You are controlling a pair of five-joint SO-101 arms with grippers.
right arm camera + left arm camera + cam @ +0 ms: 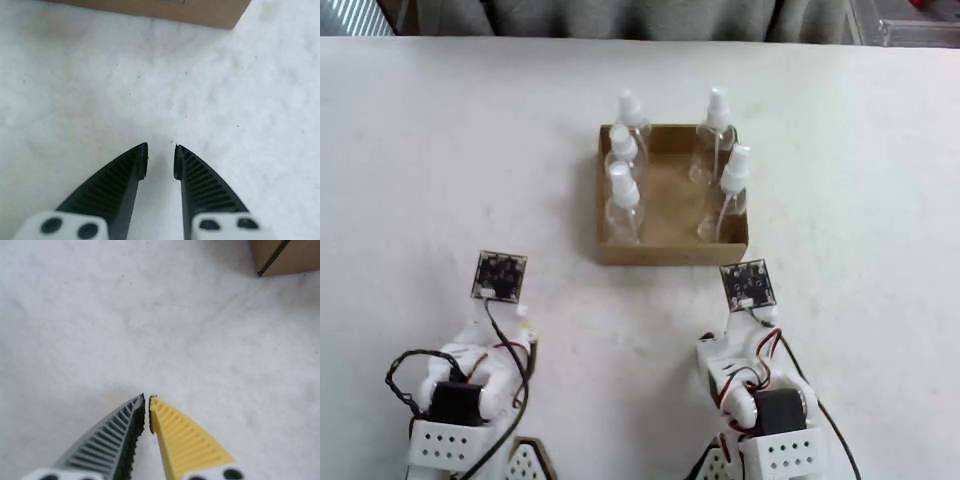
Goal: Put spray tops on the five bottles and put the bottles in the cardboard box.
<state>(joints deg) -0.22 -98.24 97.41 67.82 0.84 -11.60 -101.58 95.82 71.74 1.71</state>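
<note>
Five bottles (624, 205) in cardboard box (670, 250) at tabletop (440, 150) centre: three along its left wall, two along right.

A cardboard box (672, 250) sits on the white surface (440, 150) at the upper centre of the frame. Five clear bottles (623, 215) stand upright inside it, each wearing a white spray top (624, 186): three in a row along the box's left wall, two along its right wall. One arm (470, 385) lies at the lower left, another arm (755, 400) at the lower right. Both are below the box and apart from it.
</note>
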